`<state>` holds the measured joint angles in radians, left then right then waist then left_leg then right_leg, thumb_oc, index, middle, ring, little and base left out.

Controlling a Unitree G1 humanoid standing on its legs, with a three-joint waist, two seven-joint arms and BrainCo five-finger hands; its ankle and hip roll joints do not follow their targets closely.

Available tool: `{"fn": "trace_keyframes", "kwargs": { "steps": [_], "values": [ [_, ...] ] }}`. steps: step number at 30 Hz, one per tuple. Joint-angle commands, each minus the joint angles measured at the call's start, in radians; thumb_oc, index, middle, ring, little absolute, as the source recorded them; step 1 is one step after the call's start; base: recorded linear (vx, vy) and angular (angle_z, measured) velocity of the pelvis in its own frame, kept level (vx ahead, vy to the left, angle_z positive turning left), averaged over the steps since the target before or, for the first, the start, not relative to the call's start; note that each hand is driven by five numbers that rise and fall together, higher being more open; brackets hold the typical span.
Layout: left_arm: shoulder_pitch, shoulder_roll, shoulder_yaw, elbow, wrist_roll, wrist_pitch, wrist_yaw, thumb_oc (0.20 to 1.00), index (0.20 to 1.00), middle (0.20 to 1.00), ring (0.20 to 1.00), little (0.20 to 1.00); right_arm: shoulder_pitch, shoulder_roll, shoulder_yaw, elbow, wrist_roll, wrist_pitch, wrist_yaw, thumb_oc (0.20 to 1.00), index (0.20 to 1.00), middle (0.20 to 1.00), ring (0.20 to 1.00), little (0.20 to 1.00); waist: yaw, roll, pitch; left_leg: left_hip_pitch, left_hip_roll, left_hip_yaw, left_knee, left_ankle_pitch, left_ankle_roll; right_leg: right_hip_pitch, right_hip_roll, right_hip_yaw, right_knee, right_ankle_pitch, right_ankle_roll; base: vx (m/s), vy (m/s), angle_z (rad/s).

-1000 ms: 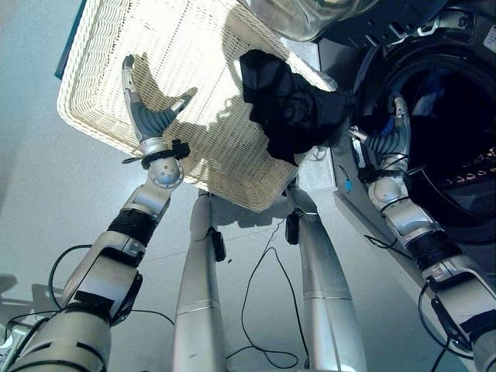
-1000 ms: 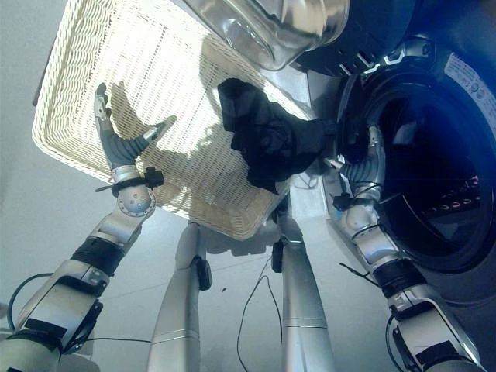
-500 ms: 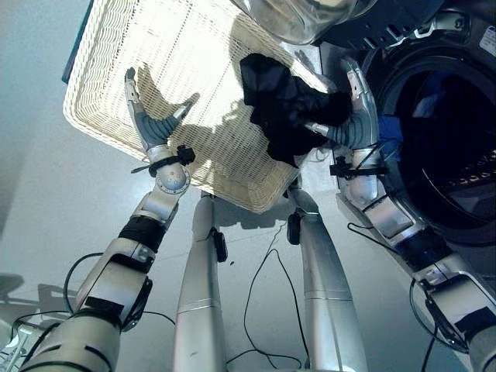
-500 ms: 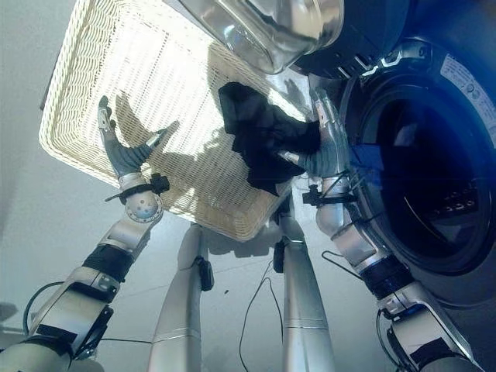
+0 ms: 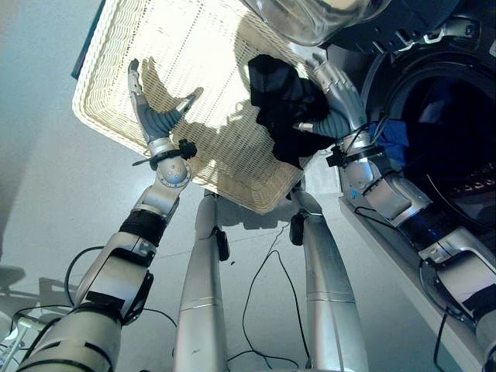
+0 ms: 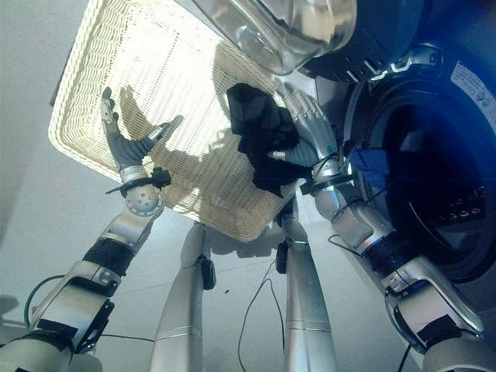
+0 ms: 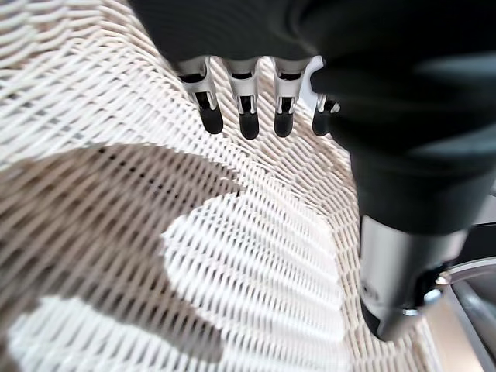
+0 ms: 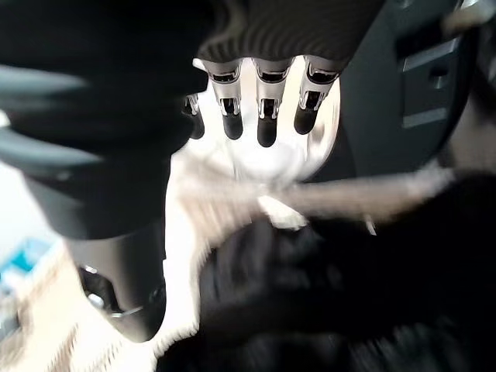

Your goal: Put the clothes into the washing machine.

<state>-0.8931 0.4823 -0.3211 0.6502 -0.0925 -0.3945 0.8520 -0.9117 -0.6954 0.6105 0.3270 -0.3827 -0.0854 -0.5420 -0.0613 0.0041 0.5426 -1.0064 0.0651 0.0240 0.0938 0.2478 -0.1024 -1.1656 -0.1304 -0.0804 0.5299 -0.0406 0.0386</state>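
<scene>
Woven basket, soft cloth, glossy door

The wicker basket looked rough; the black garment matt cloth; the glass door glossy.

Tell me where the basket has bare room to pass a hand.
The wicker basket has bare weave all around the open left hand, out to its far and left rims. It is crowded at the corner by the washing machine: the black garment lies heaped there, with the open right hand against it.
</scene>
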Motion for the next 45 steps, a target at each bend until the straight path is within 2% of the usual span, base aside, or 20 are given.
{"fn": "trace_keyframes", "kwargs": {
  "steps": [1, 8, 16, 19, 20, 22, 26, 30, 31, 36, 38, 43, 44, 45],
  "values": [
    [-0.038, 0.020, -0.001, -0.009, 0.003, -0.020, 0.002, 1.000, 1.000, 1.000, 1.000, 1.000, -0.027, -0.035, 0.037, -0.027, -0.053, -0.011, 0.021, 1.000, 1.000, 1.000, 1.000, 1.000, 0.001, -0.012, -0.023, -0.040, -0.037, 0.031, 0.161, -0.116, -0.026, 0.093, 0.029, -0.043, -0.286, 0.217, 0.124, 0.00, -0.025, 0.06],
    [-0.068, 0.036, -0.029, 0.003, -0.019, -0.014, -0.002, 1.000, 1.000, 1.000, 1.000, 1.000, -0.093, -0.057, 0.135, 0.046, -0.074, -0.031, 0.059, 1.000, 1.000, 1.000, 1.000, 1.000, 0.008, -0.014, -0.023, -0.049, -0.044, 0.023, 0.166, -0.116, -0.025, 0.085, 0.028, -0.051, -0.281, 0.217, 0.124, 0.00, 0.000, 0.00],
    [-0.058, 0.038, -0.035, -0.007, -0.019, -0.017, 0.002, 1.000, 1.000, 1.000, 1.000, 1.000, -0.106, -0.069, 0.178, 0.082, -0.101, -0.044, 0.071, 1.000, 1.000, 1.000, 1.000, 1.000, 0.015, -0.015, -0.023, -0.057, -0.049, 0.017, 0.173, -0.118, -0.022, 0.080, 0.029, -0.057, -0.273, 0.214, 0.122, 0.00, -0.003, 0.01],
    [-0.059, 0.040, -0.039, -0.007, -0.021, -0.017, 0.001, 1.000, 1.000, 1.000, 1.000, 1.000, -0.109, -0.069, 0.186, 0.094, -0.109, -0.028, 0.087, 1.000, 1.000, 1.000, 1.000, 1.000, 0.016, -0.015, -0.023, -0.057, -0.050, 0.016, 0.175, -0.119, -0.022, 0.080, 0.029, -0.057, -0.273, 0.214, 0.122, 0.01, -0.009, 0.06],
    [-0.059, 0.041, -0.041, -0.007, -0.022, -0.019, -0.002, 1.000, 1.000, 1.000, 1.000, 1.000, -0.113, -0.068, 0.200, 0.118, -0.125, -0.001, 0.105, 1.000, 1.000, 1.000, 1.000, 1.000, 0.017, -0.015, -0.023, -0.059, -0.050, 0.014, 0.179, -0.120, -0.023, 0.077, 0.028, -0.057, -0.269, 0.214, 0.123, 0.00, 0.000, 0.00],
    [-0.061, 0.038, -0.043, -0.003, -0.023, -0.021, -0.003, 1.000, 1.000, 1.000, 1.000, 1.000, -0.119, -0.067, 0.213, 0.138, -0.133, 0.010, 0.112, 1.000, 1.000, 1.000, 1.000, 1.000, 0.019, -0.014, -0.023, -0.058, -0.050, 0.014, 0.177, -0.120, -0.023, 0.077, 0.027, -0.058, -0.271, 0.214, 0.123, 0.00, 0.000, 0.00],
    [-0.084, 0.034, -0.063, 0.017, -0.035, -0.021, -0.004, 1.000, 1.000, 1.000, 1.000, 1.000, -0.159, -0.048, 0.273, 0.251, -0.162, 0.096, 0.187, 1.000, 1.000, 1.000, 1.000, 1.000, 0.024, -0.008, -0.023, -0.061, -0.050, 0.014, 0.177, -0.119, -0.023, 0.075, 0.024, -0.061, -0.273, 0.217, 0.121, 0.00, 0.000, 0.00],
    [-0.096, 0.031, -0.072, 0.035, -0.045, -0.028, -0.004, 1.000, 1.000, 1.000, 1.000, 1.000, -0.182, -0.030, 0.297, 0.347, -0.186, 0.125, 0.222, 1.000, 1.000, 1.000, 1.000, 1.000, 0.030, -0.004, -0.023, -0.060, -0.049, 0.016, 0.175, -0.115, -0.023, 0.076, 0.024, -0.064, -0.273, 0.218, 0.119, 0.00, 0.000, 0.00],
    [-0.104, 0.032, -0.075, 0.042, -0.051, -0.029, -0.006, 1.000, 1.000, 1.000, 1.000, 1.000, -0.191, -0.021, 0.304, 0.374, -0.201, 0.149, 0.252, 1.000, 1.000, 1.000, 1.000, 1.000, 0.030, -0.002, -0.023, -0.061, -0.050, 0.015, 0.176, -0.115, -0.023, 0.074, 0.026, -0.062, -0.273, 0.219, 0.119, 0.00, 0.000, 0.00],
    [-0.116, 0.028, -0.084, 0.054, -0.055, -0.032, -0.008, 1.000, 1.000, 1.000, 1.000, 1.000, -0.204, 0.000, 0.314, 0.438, -0.235, 0.167, 0.268, 1.000, 1.000, 1.000, 1.000, 1.000, 0.035, 0.001, -0.023, -0.065, -0.051, 0.014, 0.175, -0.111, -0.022, 0.071, 0.026, -0.064, -0.273, 0.222, 0.117, 0.00, 0.000, 0.00],
    [-0.121, 0.025, -0.085, 0.056, -0.054, -0.031, -0.009, 1.000, 1.000, 1.000, 1.000, 1.000, -0.217, 0.013, 0.320, 0.491, -0.282, 0.221, 0.314, 1.000, 1.000, 1.000, 1.000, 1.000, 0.039, 0.003, -0.023, -0.063, -0.050, 0.014, 0.168, -0.108, -0.022, 0.073, 0.028, -0.065, -0.279, 0.224, 0.117, 0.00, 0.000, 0.00],
    [-0.120, 0.018, -0.085, 0.064, -0.049, -0.040, -0.006, 1.000, 1.000, 1.000, 1.000, 1.000, -0.212, 0.029, 0.319, 0.545, -0.346, 0.230, 0.309, 1.000, 1.000, 1.000, 1.000, 1.000, 0.040, 0.006, -0.023, -0.064, -0.050, 0.014, 0.169, -0.106, -0.020, 0.070, 0.029, -0.063, -0.278, 0.228, 0.115, 0.00, 0.000, 0.00],
    [-0.119, 0.016, -0.084, 0.064, -0.047, -0.041, -0.003, 1.000, 1.000, 1.000, 1.000, 1.000, -0.215, 0.033, 0.317, 0.549, -0.363, 0.237, 0.317, 0.805, 0.805, 0.805, 0.805, 0.805, 0.040, 0.006, -0.023, -0.065, -0.051, 0.015, 0.169, -0.106, -0.020, 0.070, 0.030, -0.062, -0.277, 0.227, 0.115, 0.00, 0.000, 0.00],
    [-0.118, 0.015, -0.083, 0.063, -0.045, -0.042, -0.001, 1.000, 1.000, 1.000, 1.000, 1.000, -0.214, 0.032, 0.314, 0.553, -0.375, 0.239, 0.320, 0.260, 0.260, 0.260, 0.260, 0.260, 0.039, 0.006, -0.023, -0.067, -0.050, 0.016, 0.172, -0.106, -0.020, 0.069, 0.030, -0.061, -0.276, 0.227, 0.115, 0.00, 0.000, 0.00]
  ]
}}
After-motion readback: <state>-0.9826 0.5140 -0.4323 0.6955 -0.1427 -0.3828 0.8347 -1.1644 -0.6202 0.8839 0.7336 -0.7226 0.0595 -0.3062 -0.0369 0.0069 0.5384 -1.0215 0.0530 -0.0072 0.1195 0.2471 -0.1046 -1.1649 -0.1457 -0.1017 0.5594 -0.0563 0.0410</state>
